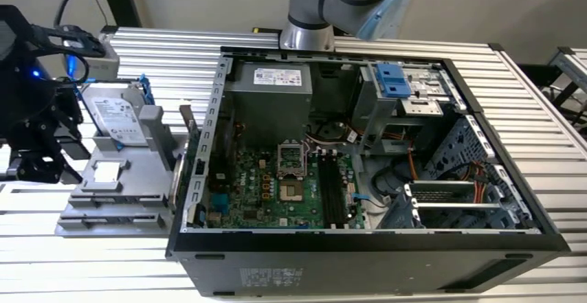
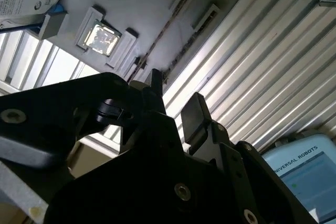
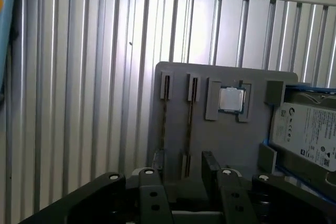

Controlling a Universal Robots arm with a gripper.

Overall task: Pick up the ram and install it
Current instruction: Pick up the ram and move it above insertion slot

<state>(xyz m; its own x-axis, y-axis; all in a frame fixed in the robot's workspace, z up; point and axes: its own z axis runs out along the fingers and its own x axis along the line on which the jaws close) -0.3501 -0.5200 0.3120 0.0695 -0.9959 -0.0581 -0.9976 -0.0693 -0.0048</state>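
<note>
The ram (image 3: 189, 124) stands on edge in the grey holder (image 3: 231, 140) on the worktop (image 3: 79, 77), the spread jaws well above it. They do not touch it. A 2nd stick (image 3: 166, 111) alongside is barely legible, and the hard drive (image 3: 310, 129) is cut off.

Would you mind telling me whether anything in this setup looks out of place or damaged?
Nothing stands out. Two ram sticks stand on edge in the grey holder's slots, the processor sits square in its recess, and the hard drive lies beside them.
</note>
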